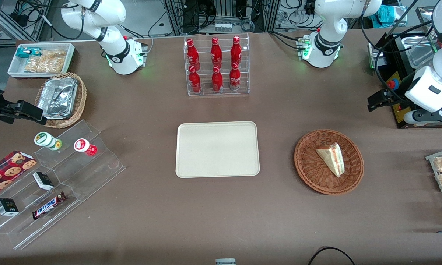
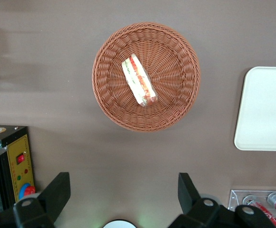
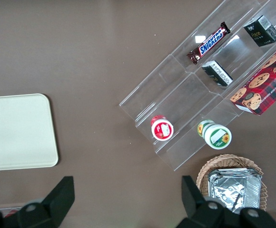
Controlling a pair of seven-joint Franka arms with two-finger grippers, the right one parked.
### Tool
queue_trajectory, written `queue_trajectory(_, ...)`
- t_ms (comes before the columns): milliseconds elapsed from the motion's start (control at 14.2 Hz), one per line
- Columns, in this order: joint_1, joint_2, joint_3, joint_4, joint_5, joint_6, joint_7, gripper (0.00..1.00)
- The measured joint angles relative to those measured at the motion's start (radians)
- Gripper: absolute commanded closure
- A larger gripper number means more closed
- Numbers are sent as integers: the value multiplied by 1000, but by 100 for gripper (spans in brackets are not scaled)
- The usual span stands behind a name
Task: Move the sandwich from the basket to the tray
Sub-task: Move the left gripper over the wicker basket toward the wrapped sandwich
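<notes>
**A:** Where is the sandwich?

**B:** The sandwich [image 1: 331, 158] lies in the basket [image 1: 309, 167], a round, shallow bowl of tight reddish-brown wicker. It is a small triangular wedge of soft white bread, and the wrist view shows red, orange and green layers along its cut edge [image 2: 139, 80]. On the basket's face it runs from the centre toward about five o'clock in the front view.

**A:** And the tray?

**B:** The tray [image 1: 217, 149] is a flat, smooth cream-beige plastic rectangle with rounded corners and a low rim. It sits at roughly nine o'clock from the basket, well apart from it, on the matte brown table [image 1: 221, 221]. At twelve o'clock from the tray stands a clear acrylic rack [image 1: 217, 65] holding glossy red bottles.

**A:** What is the gripper doing?

**B:** The gripper [image 2: 120, 194] hangs high above the table at about one o'clock from the basket in the front view, touching nothing. Its two dark, blocky fingers [image 2: 57, 192] stand wide apart, and the wrist camera looks straight down on the basket [image 2: 176, 109] between them.
</notes>
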Motion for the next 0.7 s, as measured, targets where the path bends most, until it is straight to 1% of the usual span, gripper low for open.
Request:
queue_trajectory(281, -14, 10, -5, -13, 0, 4, 18, 0)
queue_trajectory(421, -21, 21, -12, -62, 0, 30, 18, 0)
queue_trajectory(702, -23, 34, -12, -247, 0, 249, 19, 0)
